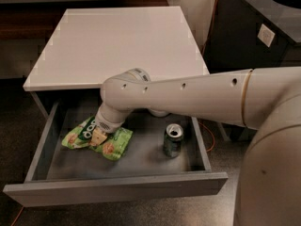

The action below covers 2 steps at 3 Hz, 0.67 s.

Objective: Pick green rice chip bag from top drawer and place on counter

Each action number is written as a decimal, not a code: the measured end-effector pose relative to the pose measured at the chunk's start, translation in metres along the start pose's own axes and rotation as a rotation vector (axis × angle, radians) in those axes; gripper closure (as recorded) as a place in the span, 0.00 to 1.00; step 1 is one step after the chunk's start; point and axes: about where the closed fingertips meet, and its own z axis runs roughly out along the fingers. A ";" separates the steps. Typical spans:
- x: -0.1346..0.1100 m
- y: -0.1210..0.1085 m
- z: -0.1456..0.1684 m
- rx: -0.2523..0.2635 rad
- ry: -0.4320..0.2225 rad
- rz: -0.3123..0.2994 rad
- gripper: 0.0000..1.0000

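The green rice chip bag point(114, 145) lies crumpled on the floor of the open top drawer point(117, 188), left of centre. My gripper point(98, 136) reaches down into the drawer from the right, under the counter's front edge, and is shut on the middle of the bag, which bunches up around it. The bag still rests on the drawer floor. The white counter point(122, 41) lies above and behind the drawer. My arm hides the back of the drawer.
A dark green drink can point(172, 140) stands upright in the drawer, right of the bag. A bit of a white bowl point(158, 112) shows behind my arm. A dark cabinet point(263, 32) stands at the right. My own body fills the lower right corner.
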 end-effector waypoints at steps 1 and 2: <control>-0.010 0.013 -0.046 -0.029 -0.059 -0.055 1.00; -0.017 0.017 -0.089 -0.068 -0.121 -0.095 1.00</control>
